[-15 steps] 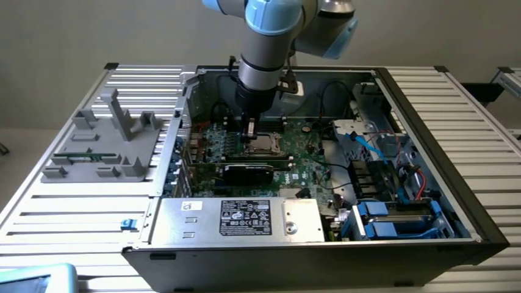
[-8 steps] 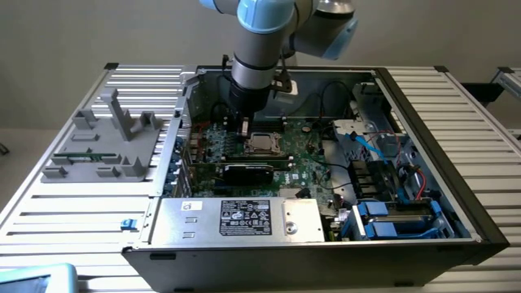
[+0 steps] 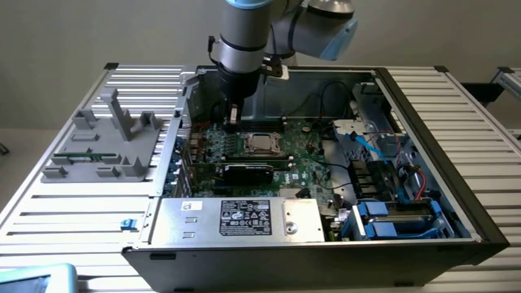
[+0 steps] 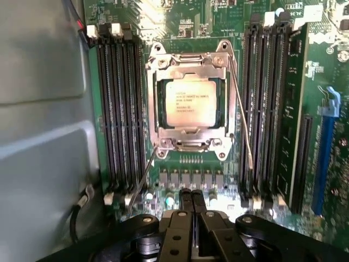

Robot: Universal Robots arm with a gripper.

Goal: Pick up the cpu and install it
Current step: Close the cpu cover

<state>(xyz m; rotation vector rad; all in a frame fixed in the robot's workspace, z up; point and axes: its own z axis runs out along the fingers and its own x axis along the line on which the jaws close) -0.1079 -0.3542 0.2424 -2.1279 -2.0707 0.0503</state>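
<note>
Right, one big slatted metal table (image 3: pixel 82 207), and lying open on it one black computer case (image 3: pixel 285 262). One grey robot arm (image 3: pixel 244 36) reaches down into the case near its back wall. At the front of the case there's one silver box (image 3: pixel 244 217) with a label stuck on top, and towards the exterior view's right I count two blue handles (image 3: pixel 373 210), one just in front of the other. Out on the table, on the exterior view's left, stands one grey holder (image 3: pixel 106 140) with a single thin green stick (image 3: pixel 82 154) lying in it. Down inside the case there's one green circuit board (image 3: pixel 313 162), and the wrist view looks straight onto it: two banks of black slots (image 4: pixel 120 109), one on each side of one metal socket frame (image 4: pixel 188 63), with two thin wire levers (image 4: pixel 240 109) running along it. And there's the cpu (image 4: pixel 188 102), just the one, silvery-beige top up, sitting flat in the middle of that frame. It's in the socket, not in the gripper. The gripper (image 4: pixel 192 195) hangs above the board just beside the socket, its two black fingers (image 4: pixel 185 204) pressed together with nothing between them.
</note>
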